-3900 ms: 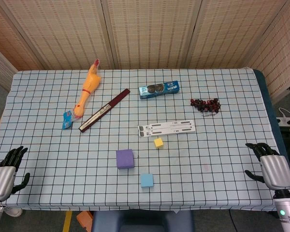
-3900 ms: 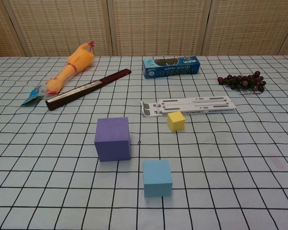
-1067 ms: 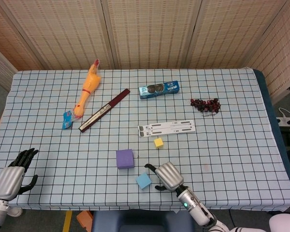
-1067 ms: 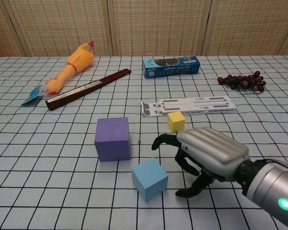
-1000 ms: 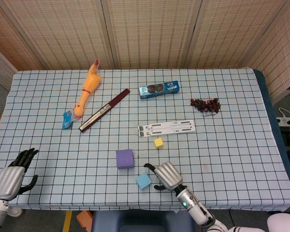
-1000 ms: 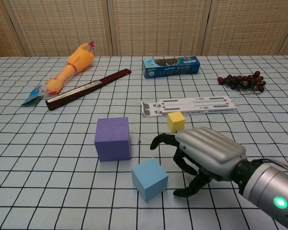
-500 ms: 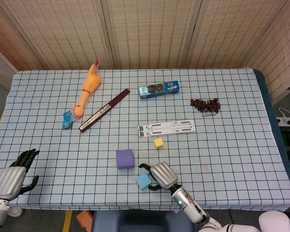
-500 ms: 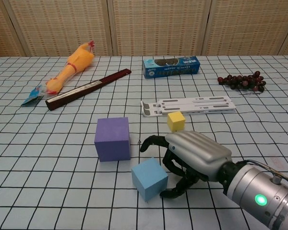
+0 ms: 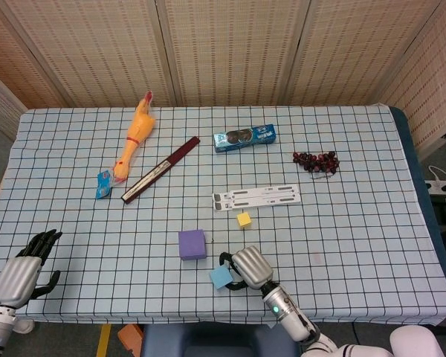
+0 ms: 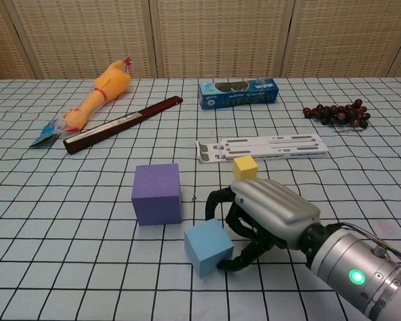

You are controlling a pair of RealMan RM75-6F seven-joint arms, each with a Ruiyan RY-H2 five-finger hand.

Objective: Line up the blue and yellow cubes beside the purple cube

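Observation:
The blue cube sits turned at an angle on the checked cloth, just front-right of the larger purple cube. My right hand is wrapped around the blue cube's right side, fingers curled behind its far edge and thumb against its near face. The small yellow cube stands just behind that hand, in front of the white stand. In the head view the blue cube, purple cube and right hand sit near the front edge. My left hand hovers over the table's front left, fingers apart and holding nothing.
A white folding stand lies behind the yellow cube. Further back are a blue cookie box, dark grapes, a dark red folded fan, a rubber chicken and a small blue packet.
My right hand has slid left and closed its fingers and thumb onto the blue cube, which has barely shifted. The left hand has stayed in place.

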